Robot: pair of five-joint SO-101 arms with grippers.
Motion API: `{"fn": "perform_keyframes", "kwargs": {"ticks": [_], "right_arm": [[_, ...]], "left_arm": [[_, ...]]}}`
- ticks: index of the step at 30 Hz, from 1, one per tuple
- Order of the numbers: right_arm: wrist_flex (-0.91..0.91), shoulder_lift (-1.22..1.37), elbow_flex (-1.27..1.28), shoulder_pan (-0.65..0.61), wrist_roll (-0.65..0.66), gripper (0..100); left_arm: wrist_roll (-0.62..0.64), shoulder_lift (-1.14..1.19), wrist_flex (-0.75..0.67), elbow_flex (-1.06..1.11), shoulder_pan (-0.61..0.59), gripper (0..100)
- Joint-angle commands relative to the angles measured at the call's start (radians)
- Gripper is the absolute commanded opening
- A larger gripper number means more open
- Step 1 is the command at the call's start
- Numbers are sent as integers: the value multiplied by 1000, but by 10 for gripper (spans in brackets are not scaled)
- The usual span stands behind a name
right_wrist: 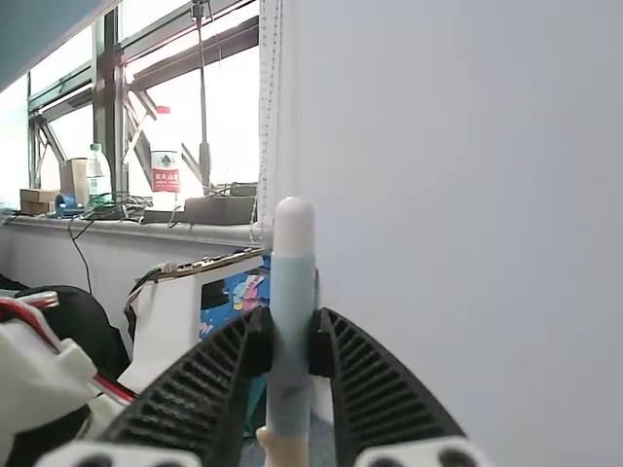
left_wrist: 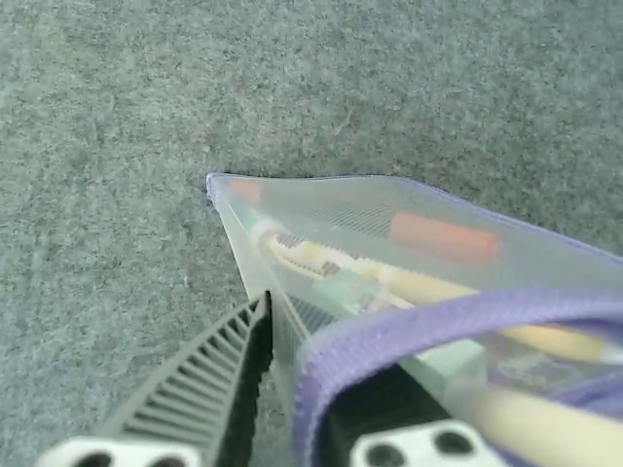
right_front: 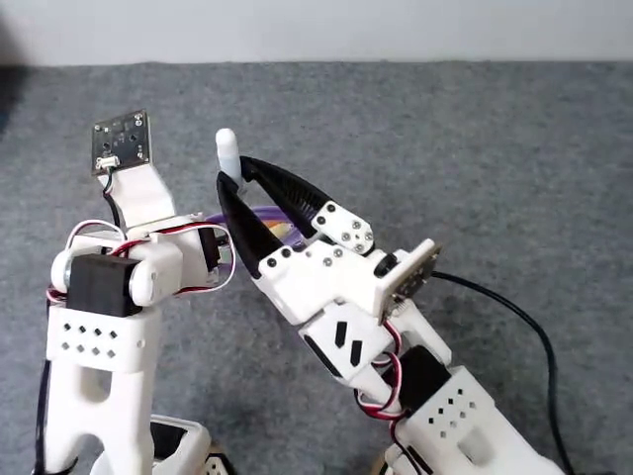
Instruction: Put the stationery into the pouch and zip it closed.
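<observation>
The right tool [right_wrist: 290, 342] is clenched on a pale-blue pen [right_wrist: 292, 263] with a white cap. Its arm is angled forward and the pen points upward. The left arm bends down at the wrist, and the left tool [left_wrist: 280, 326] pinches the purple-trimmed edge of the clear pouch [left_wrist: 389, 238] (other pens [left_wrist: 419, 287] lie inside) over the grey surface [left_wrist: 117, 107].
</observation>
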Motion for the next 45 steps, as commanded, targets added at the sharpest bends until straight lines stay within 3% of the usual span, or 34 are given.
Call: {"fn": "perform_keyframes", "kwargs": {"ticks": [1, 11, 21, 24, 29, 37, 45], "right_arm": [[-76, 54, -83, -8, 9, 8], [-133, 166, -163, -8, 11, 8], [-183, 96, 120, 47, 11, 8], [-74, -1, 157, 50, 11, 9], [288, -176, 155, 45, 8, 14], [595, -240, 26, 24, 6, 256], [634, -160, -221, 88, -61, 146]], "left_arm": [[11, 12, -20, -24, 11, 13], [11, 12, -20, -24, 11, 13], [11, 12, -20, -24, 11, 13], [11, 12, -20, -24, 11, 13], [11, 12, -20, -24, 11, 13], [11, 12, -51, -22, 11, 13], [11, 12, -48, -22, 11, 13]]}}
